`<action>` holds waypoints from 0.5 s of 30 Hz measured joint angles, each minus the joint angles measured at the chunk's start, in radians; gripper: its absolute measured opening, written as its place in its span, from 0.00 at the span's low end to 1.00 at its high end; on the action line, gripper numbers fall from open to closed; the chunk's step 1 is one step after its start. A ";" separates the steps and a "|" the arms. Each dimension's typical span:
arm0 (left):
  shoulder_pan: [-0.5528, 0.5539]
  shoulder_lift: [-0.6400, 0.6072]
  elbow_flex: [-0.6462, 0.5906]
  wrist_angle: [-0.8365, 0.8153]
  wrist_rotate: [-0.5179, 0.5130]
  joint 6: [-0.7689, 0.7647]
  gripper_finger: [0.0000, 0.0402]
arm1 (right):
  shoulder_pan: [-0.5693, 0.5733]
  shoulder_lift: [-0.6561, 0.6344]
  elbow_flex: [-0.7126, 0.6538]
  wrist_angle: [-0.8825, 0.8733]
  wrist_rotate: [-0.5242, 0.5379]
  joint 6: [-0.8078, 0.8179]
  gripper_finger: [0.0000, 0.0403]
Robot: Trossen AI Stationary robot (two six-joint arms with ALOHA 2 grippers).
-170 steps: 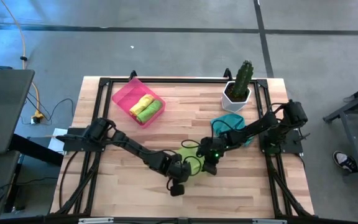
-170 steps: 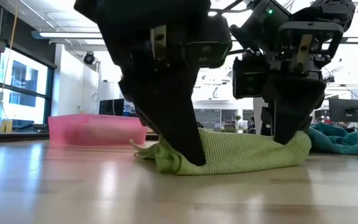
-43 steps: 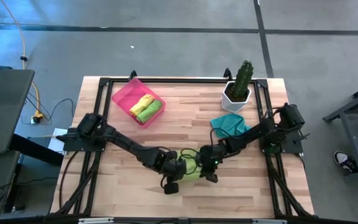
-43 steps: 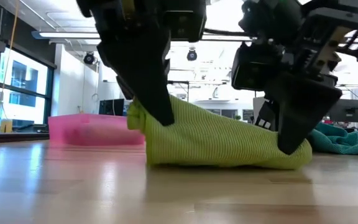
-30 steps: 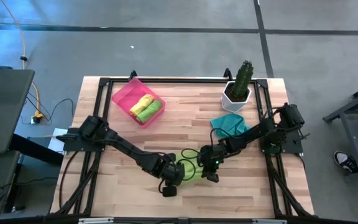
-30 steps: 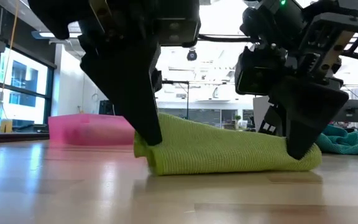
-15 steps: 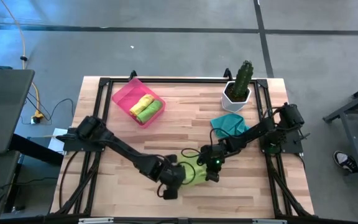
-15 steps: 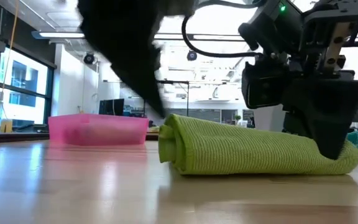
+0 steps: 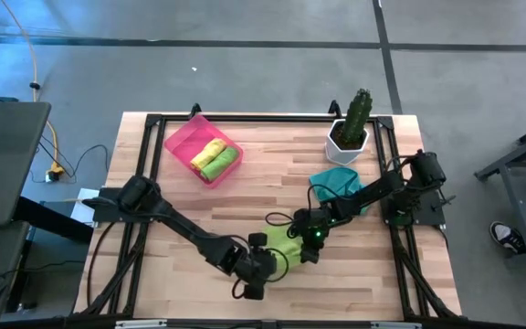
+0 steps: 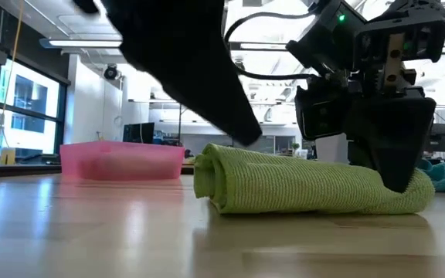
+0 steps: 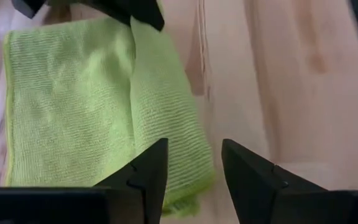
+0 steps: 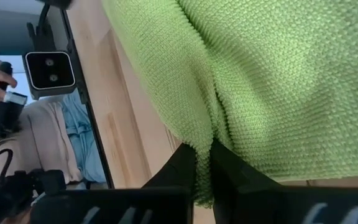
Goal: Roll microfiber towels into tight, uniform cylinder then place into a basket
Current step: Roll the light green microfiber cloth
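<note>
Rolling a lime towel (image 10: 307, 185) was the step in hand: it lay part-rolled on the table (image 9: 272, 174), well clear of the pink basket (image 9: 179, 144) that held two finished rolls, with the right gripper (image 10: 396, 184) pinched shut on its far end and the left gripper (image 11: 192, 163) hanging over its near end, fingers apart and empty. By my reading, the next move called for the left gripper to catch the rolled edge and turn it tighter. The low view showed the curl of the roll, which the high view hid under the arms, while only the high view showed the cactus pot beside the teal towel.
</note>
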 joint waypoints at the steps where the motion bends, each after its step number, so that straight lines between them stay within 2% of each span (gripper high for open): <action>1: 0.000 0.009 0.000 0.001 0.000 0.019 0.36 | 0.000 0.000 0.000 0.000 0.000 0.000 0.02; 15: 0.026 0.106 0.004 0.030 0.004 0.030 0.48 | 0.000 0.000 0.001 0.010 -0.006 0.017 0.02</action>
